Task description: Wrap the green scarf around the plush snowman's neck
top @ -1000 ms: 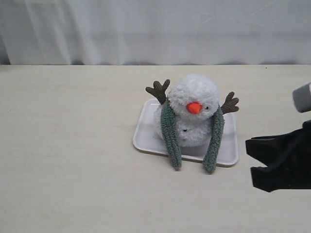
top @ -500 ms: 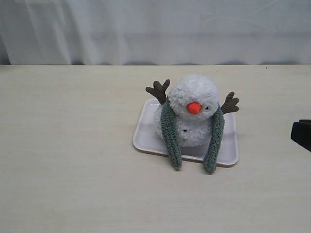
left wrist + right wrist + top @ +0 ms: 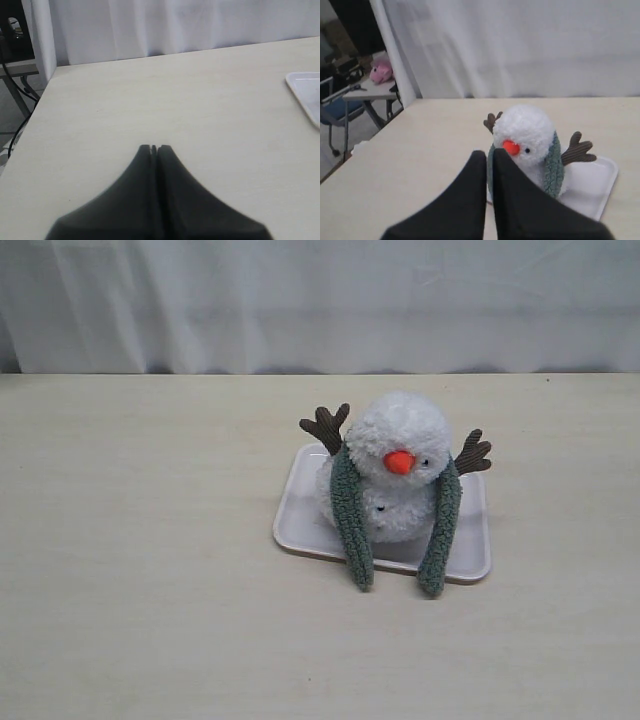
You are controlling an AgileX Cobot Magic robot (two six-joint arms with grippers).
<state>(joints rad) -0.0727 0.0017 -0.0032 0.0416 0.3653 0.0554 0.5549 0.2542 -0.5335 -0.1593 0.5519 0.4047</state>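
Green fleece, the green scarf (image 3: pixel 350 515) drapes behind the plush snowman (image 3: pixel 400 430) at its neck (image 3: pixel 396 483), both ends hanging down front, on a white tray (image 3: pixel 300 510) mid-tabletop (image 3: pixel 150 540). My left fingers (image 3: pixel 150 152) and right fingers (image 3: pixel 482 160) are pressed together, empty.

exterior view: the middle of the green scarf (image 3: pixel 352 520) passes out of sight behind the plush snowman (image 3: pixel 400 435), whose head covers the snowman's neck and whose body hides the centre of the white tray (image 3: pixel 300 510). left wrist view: only a tray corner shows, cut by the frame edge, and the left gripper (image 3: pixel 154 148) blurs toward its cropped base. right wrist view: the right gripper (image 3: pixel 489 154) masks the snowman's lower body and the scarf's lower ends; a pink object (image 3: pixel 381 71) in the background is blurred but recognisable as a plush pig.
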